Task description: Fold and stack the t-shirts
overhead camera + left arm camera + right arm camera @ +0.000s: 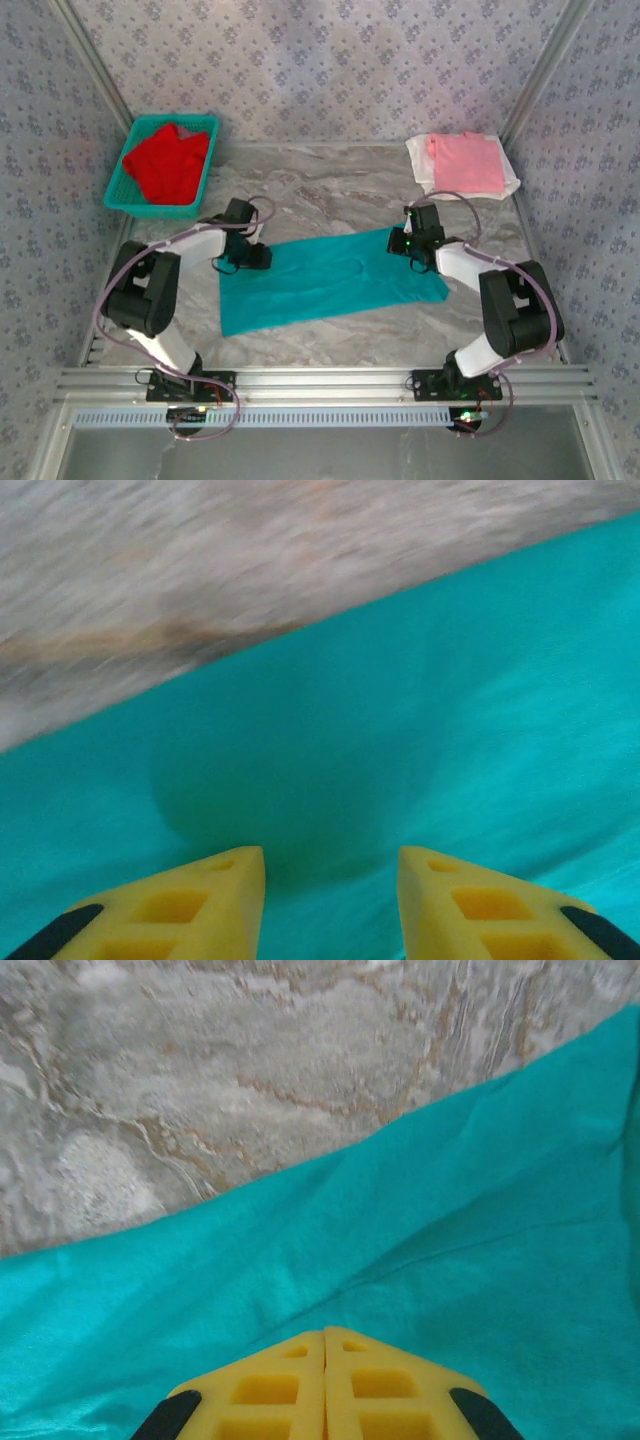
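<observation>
A teal t-shirt (330, 280) lies folded into a long strip across the middle of the table. My left gripper (260, 256) hovers over its left end. In the left wrist view the yellow fingers (225, 895) stand apart over the teal cloth (400, 730), and the left gripper (332, 865) is open with nothing between them. My right gripper (400, 243) is at the shirt's far right corner. Its tips (325, 1336) are pressed together just above the teal cloth (450, 1230), and no cloth shows between them. A red t-shirt (165, 160) lies in the basket. A pink t-shirt (468, 160) rests on a white one (425, 165).
The teal mesh basket (120, 185) stands at the back left corner. The pink and white pile sits at the back right. Bare marble table (330, 190) lies between them and behind the teal shirt. Patterned walls close in on three sides.
</observation>
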Available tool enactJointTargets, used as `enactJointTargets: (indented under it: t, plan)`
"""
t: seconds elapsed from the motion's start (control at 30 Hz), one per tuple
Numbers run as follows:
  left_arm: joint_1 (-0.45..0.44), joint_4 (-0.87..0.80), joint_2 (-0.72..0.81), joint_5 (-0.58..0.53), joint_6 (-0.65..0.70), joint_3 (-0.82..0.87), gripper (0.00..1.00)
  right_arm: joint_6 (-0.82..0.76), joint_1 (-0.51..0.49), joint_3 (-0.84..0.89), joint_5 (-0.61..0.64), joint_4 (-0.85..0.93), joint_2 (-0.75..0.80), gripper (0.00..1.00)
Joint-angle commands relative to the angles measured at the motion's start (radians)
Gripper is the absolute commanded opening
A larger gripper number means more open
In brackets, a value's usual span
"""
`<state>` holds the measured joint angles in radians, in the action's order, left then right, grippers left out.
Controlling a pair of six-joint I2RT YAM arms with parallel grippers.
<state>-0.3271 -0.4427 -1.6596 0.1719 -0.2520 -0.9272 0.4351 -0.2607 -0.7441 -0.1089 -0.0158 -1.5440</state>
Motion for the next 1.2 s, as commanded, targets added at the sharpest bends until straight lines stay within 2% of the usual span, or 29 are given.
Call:
enactJointTargets:
  t: [0.0, 0.1, 0.37, 0.63, 0.77, 0.9, 1.17]
  plan:
    - [0.054, 0.027, 0.061, -0.003, -0.114, 0.047, 0.38, 0.034, 0.004, -0.056, 0.04, 0.116, -0.054, 0.09]
    - [0.081, 0.032, 0.092, -0.001, -0.162, 0.098, 0.38, 0.056, 0.012, -0.089, 0.042, 0.136, -0.101, 0.09]
    - [0.083, 0.027, 0.224, -0.016, -0.27, 0.226, 0.35, 0.053, -0.001, -0.274, 0.0, 0.185, -0.287, 0.1]
    - [0.056, -0.07, 0.451, -0.03, -0.282, 0.313, 0.35, 0.06, -0.022, -0.532, -0.044, 0.219, -0.425, 0.12]
    - [0.014, -0.079, 0.52, -0.004, -0.242, 0.282, 0.35, 0.041, -0.031, -0.602, -0.061, 0.255, -0.402, 0.16]
    - [0.01, -0.039, 0.512, 0.023, -0.207, 0.228, 0.36, 0.018, -0.031, -0.6, -0.046, 0.304, -0.321, 0.19]
    - [0.001, 0.072, 0.272, 0.088, -0.128, 0.028, 0.35, 0.036, -0.027, -0.38, -0.013, 0.306, -0.096, 0.2]
